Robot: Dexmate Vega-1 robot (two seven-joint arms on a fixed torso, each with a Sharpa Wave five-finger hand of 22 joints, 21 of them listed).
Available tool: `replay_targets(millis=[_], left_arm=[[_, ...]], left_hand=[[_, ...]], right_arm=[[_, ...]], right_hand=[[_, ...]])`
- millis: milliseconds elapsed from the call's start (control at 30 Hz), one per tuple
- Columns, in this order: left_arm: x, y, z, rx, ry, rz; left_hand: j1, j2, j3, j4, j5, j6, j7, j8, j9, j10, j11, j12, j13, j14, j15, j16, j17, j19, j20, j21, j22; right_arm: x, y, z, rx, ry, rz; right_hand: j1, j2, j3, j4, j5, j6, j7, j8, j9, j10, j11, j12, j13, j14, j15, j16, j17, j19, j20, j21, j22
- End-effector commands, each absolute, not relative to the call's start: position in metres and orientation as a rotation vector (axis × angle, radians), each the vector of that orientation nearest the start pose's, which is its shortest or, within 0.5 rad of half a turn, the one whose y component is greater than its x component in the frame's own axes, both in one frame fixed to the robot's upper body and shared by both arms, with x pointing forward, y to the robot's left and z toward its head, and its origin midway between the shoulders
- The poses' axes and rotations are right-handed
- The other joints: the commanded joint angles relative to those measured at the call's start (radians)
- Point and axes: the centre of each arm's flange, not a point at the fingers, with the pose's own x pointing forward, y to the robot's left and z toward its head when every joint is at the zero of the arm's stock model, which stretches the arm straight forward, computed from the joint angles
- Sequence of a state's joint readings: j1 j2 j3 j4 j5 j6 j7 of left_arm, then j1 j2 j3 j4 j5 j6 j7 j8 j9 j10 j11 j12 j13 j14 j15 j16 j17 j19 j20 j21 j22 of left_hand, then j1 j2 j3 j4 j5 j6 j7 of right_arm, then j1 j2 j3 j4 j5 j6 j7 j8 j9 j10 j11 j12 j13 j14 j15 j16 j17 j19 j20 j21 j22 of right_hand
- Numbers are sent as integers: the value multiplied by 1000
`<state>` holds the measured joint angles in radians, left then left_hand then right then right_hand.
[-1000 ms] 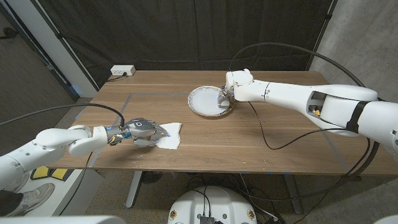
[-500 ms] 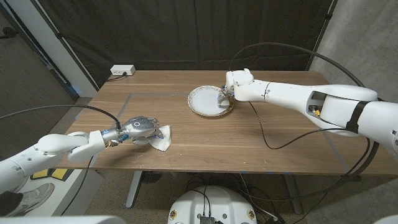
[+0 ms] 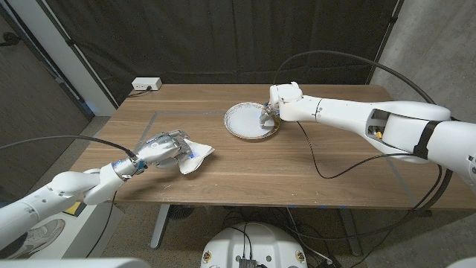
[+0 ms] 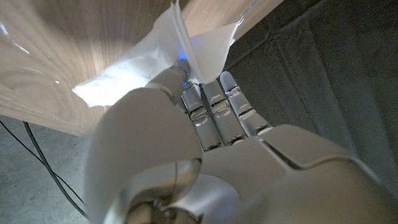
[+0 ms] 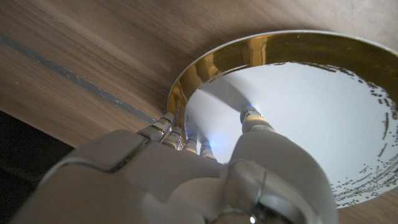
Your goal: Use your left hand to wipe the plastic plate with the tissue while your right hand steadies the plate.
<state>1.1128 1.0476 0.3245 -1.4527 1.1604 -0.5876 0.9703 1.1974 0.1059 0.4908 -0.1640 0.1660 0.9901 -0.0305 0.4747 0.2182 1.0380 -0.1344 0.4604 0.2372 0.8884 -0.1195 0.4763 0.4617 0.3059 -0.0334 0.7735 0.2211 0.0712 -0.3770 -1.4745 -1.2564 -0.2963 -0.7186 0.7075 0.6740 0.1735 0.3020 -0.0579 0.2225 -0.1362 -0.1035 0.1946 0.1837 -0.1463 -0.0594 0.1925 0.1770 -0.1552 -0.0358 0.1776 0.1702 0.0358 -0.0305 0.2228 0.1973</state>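
Head view: the left hand (image 3: 165, 149), at lower left of the frame, grips a white tissue (image 3: 195, 156) above the table (image 3: 312, 186); the plate (image 3: 249, 119) lies at upper centre, well apart, with the right hand (image 3: 274, 110) resting open at its right rim. Left wrist view: fingers (image 4: 211, 106) close on the tissue (image 4: 186, 50). Right wrist view: the right hand (image 5: 211, 168) rests open at the gold rim of the plate (image 5: 298, 118), thumb on the white face.
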Motion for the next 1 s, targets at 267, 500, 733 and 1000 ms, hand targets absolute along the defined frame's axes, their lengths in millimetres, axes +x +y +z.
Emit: replay_targets(millis=[267,500,733,1000], left_arm=[[517,367,-46,1405,-1505,487],[535,360,-23,1390,-1510,542],[549,350,3,1401,-1540,545],[561,330,35,1406,-1601,507]], left_hand=[[14,-1,-8,2,8,31,20,-2,-4,73,-62,53,83,18,-120,-14,6,15,2,19,4],[16,-1,-11,7,8,35,23,-2,-5,73,-62,57,88,23,-118,-25,5,13,1,27,4],[21,-4,-14,7,8,38,25,-3,-6,71,-62,58,89,25,-121,-33,6,7,2,33,3],[23,-4,-16,10,9,39,23,-5,-8,67,-61,57,90,22,-119,-43,6,-1,1,36,2]], right_arm=[[686,-81,44,-1714,245,380],[685,-81,45,-1718,252,384],[686,-82,46,-1716,256,388],[688,-82,47,-1717,251,392]], right_hand=[[-4,3,-6,-1,8,7,-3,10,5,2,-3,4,3,-2,-19,1,1,-2,-87,6,5],[-5,3,-7,0,9,8,-4,10,5,1,-2,3,3,-2,-19,1,1,-2,-88,6,5],[-5,3,-8,0,9,8,-5,10,5,1,-2,3,3,-3,-18,1,1,-2,-87,6,5],[-5,2,-10,1,10,9,-5,10,5,0,-1,3,3,-3,-18,1,1,-4,-86,6,5]])
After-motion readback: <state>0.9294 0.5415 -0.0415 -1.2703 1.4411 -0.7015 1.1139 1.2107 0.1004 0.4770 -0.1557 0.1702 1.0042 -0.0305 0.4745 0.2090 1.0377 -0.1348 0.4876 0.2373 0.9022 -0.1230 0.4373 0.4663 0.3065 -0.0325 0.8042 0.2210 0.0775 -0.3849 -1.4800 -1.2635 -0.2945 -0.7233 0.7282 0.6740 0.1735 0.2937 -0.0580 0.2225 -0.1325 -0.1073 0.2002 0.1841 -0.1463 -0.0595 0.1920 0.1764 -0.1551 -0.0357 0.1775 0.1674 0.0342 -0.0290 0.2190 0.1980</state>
